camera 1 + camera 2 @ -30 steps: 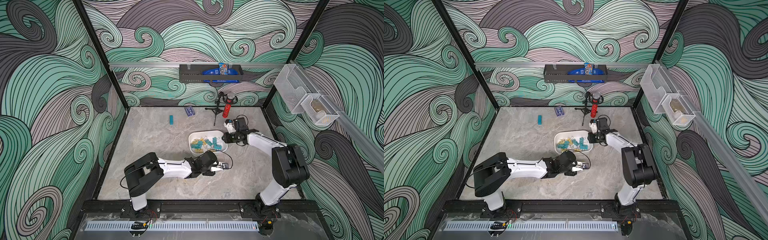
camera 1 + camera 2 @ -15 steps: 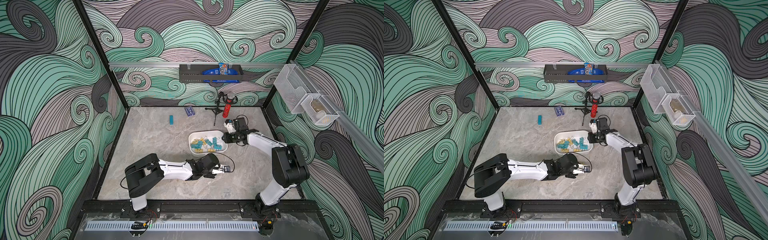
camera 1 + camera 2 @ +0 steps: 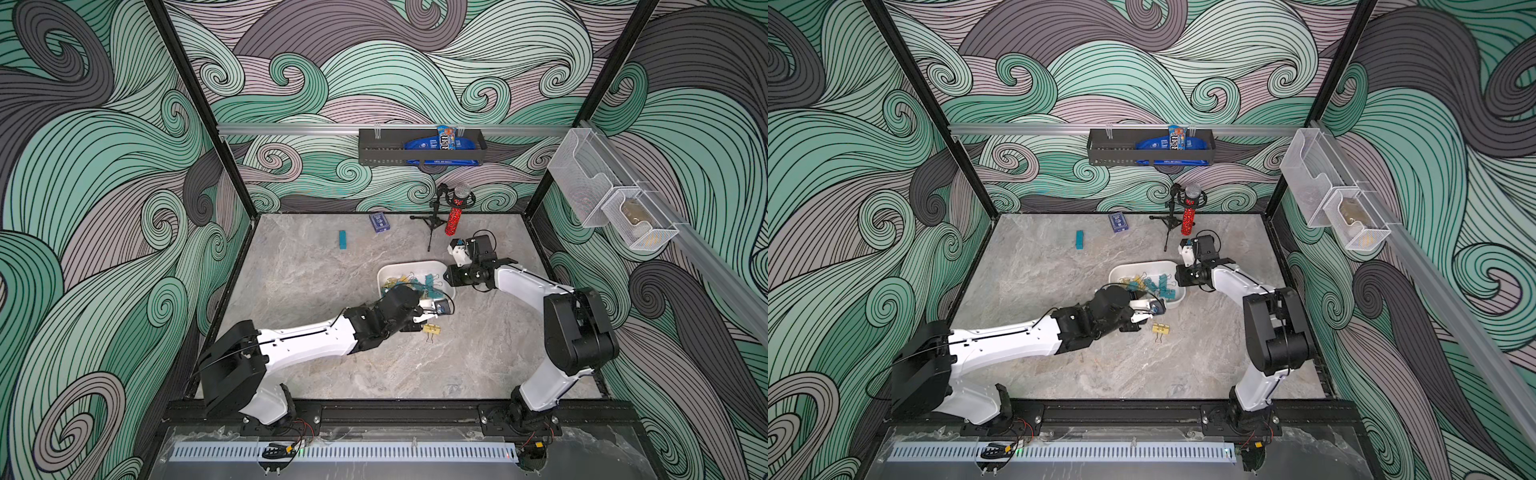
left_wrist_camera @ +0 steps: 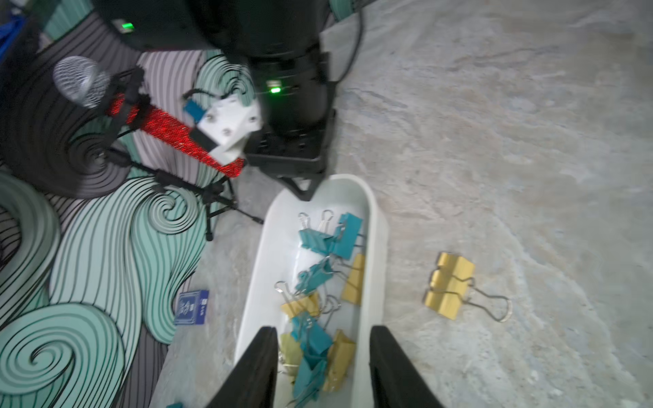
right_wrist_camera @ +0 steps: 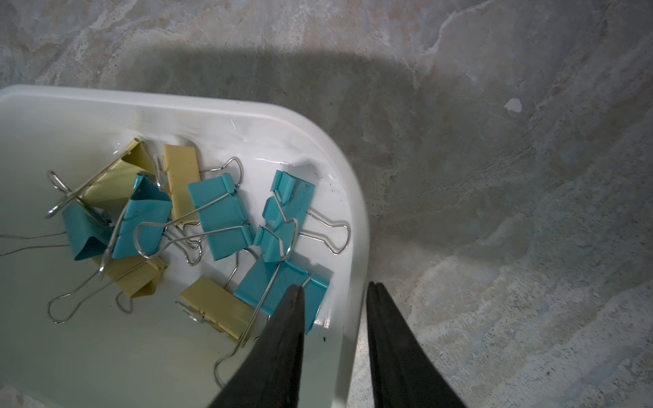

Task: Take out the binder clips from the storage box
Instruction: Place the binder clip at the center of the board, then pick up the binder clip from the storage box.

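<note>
1. risk, judged: wire loops interlocked in the pile, so two or three binder clips (image 5: pixel 219 219) likely to rise together on the next pick, with one shed over the rim or back into the heap.
2. risk, judged: thin, smooth wall of the storage box (image 5: pixel 247 113) standing unpinched between the parted fingers of the right gripper (image 5: pixel 334 287); liable to slip or tip if tugged by a snagged clip.
3. risk, judged: loose yellow clip (image 4: pixel 448 286) on the worktop (image 4: pixel 530 141), just outside one finger of the left gripper (image 4: pixel 323 332); easily knocked away by a sweeping finger.
4. left gripper: spread and empty, poised at one end of the box, pile directly ahead of and between its fingers.
5. right gripper: parted astride the box wall by a rounded corner, one finger inside, one outside.
6. appearance: teal and pale-yellow folded metal bodies with silver wire loop handles, some flat, some splayed; all but the loose one heaped and overlapping in the white tub; dark scuffs on one teal body.
</note>
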`<control>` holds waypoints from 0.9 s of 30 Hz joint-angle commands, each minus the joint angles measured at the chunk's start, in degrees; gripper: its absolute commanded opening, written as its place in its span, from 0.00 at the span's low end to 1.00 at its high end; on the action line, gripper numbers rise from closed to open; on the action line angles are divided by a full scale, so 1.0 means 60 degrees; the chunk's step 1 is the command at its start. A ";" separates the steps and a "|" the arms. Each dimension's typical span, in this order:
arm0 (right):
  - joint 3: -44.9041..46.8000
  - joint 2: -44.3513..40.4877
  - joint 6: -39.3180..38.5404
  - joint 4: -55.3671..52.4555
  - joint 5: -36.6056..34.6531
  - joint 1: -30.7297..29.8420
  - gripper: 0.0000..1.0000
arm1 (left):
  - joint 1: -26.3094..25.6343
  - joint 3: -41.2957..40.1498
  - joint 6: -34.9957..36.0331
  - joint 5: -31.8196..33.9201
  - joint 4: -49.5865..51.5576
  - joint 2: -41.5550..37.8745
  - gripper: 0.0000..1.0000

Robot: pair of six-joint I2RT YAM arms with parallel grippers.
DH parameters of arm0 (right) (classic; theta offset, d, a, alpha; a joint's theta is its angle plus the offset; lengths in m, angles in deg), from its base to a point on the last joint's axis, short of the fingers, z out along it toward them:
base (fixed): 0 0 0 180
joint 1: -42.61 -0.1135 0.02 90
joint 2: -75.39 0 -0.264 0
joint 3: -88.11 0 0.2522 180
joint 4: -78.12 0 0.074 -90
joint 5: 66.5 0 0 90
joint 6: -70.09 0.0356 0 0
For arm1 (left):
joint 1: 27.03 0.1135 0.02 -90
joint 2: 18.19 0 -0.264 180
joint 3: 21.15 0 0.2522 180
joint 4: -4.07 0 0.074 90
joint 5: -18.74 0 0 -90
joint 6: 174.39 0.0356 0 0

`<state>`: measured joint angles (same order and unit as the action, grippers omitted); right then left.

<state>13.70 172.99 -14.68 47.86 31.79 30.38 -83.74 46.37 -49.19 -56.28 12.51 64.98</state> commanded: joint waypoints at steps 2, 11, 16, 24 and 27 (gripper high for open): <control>-0.0059 0.0109 -0.0066 -0.0142 0.0229 0.0017 0.32 | 0.0956 0.0341 -0.0764 -0.0505 0.0469 0.0344 0.50; -0.0044 0.0027 -0.0042 -0.0152 0.0287 0.0003 0.32 | 0.1896 0.2250 -0.1132 -0.1237 0.1727 0.2571 0.50; -0.0043 0.0079 -0.0067 -0.0149 0.0302 -0.0026 0.32 | 0.1995 0.2881 -0.1169 -0.0635 0.2032 0.3320 0.50; -0.0037 0.0091 -0.0057 -0.0148 0.0316 -0.0042 0.33 | 0.2208 0.4188 -0.1640 0.0061 0.3360 0.4614 0.44; -0.0030 0.0113 -0.0079 -0.0144 0.0328 -0.0036 0.33 | 0.2230 0.4360 -0.1747 0.0056 0.3502 0.4833 0.42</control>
<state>13.70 172.99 -14.70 47.84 32.73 30.35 -70.73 70.59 -57.95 -57.22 29.36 92.90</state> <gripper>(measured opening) 0.327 0.426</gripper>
